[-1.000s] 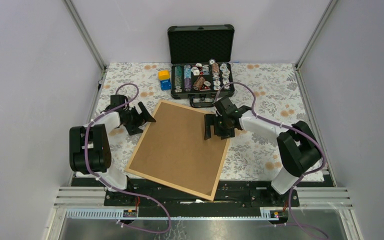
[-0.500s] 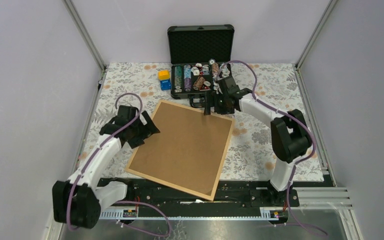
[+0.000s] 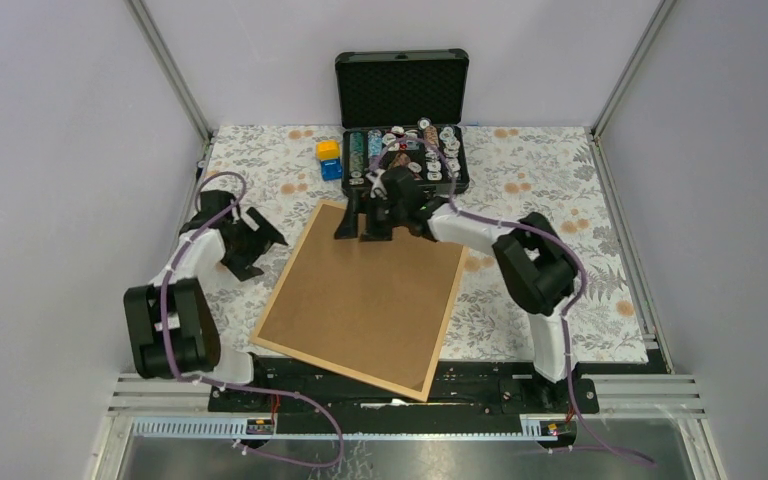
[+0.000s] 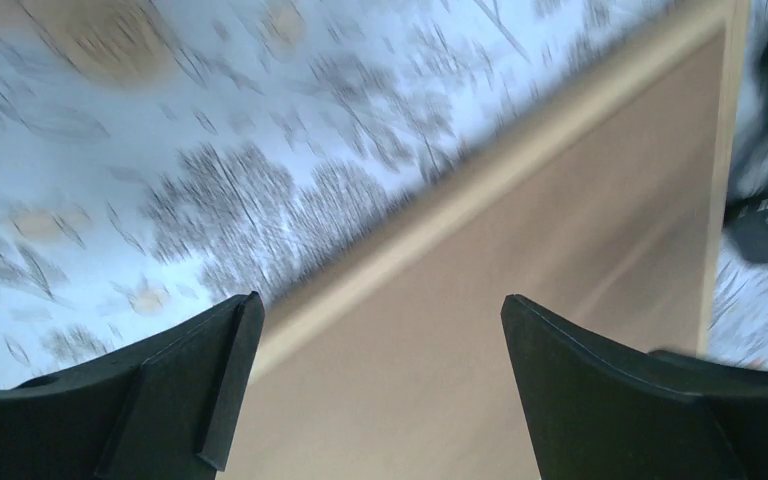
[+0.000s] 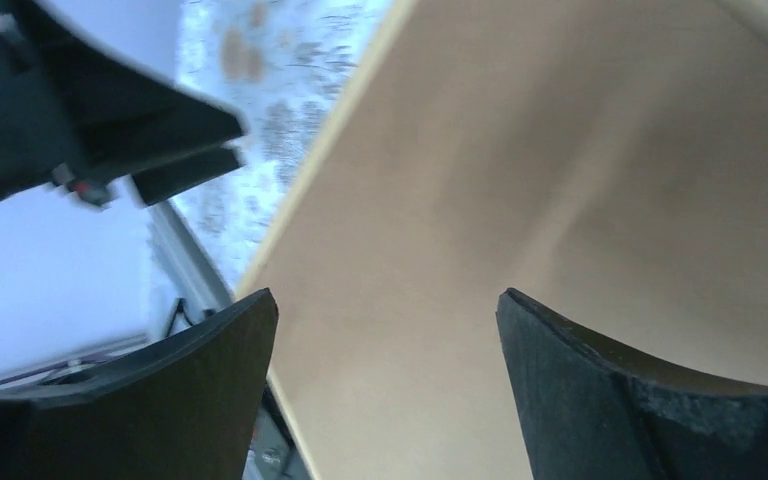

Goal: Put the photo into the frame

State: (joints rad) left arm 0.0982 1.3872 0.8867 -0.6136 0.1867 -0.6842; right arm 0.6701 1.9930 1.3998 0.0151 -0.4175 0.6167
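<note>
Top external view: at the left, the left tool [image 3: 251, 240] is hovering over the floral-patterned tabletop [image 3: 250, 160], near the left side of the frame [image 3: 447, 322] but apart from it. Its jaws are standing wide with nothing between them. The left wrist camera is showing its fingers [image 4: 180, 400] spread above the frame's pale wooden rim and the blurred floral print.

Toward the back, a yellow block [image 3: 328, 150] and a blue block [image 3: 331, 169] are sitting together just left of the black case [image 3: 400, 90].

At centre, the frame is lying flat on the tabletop, turned at an angle. Its near corner is reaching out over the rail that carries the arm bases. A brown hardboard backing sheet [image 3: 360, 300] is facing up and filling the frame from edge to edge.

Over the frame's far corner, the right tool [image 3: 359, 224] is hanging with its jaws apart and gripping nothing. The right wrist camera is showing both of its fingers [image 5: 160, 400] wide over the brown sheet. Whether the tips are touching the sheet cannot be told.

Just behind that tool, the case is standing open with its lid upright, and poker chips [image 3: 375, 155] are filling its tray. The right arm is reaching in from its base at the right.
</note>
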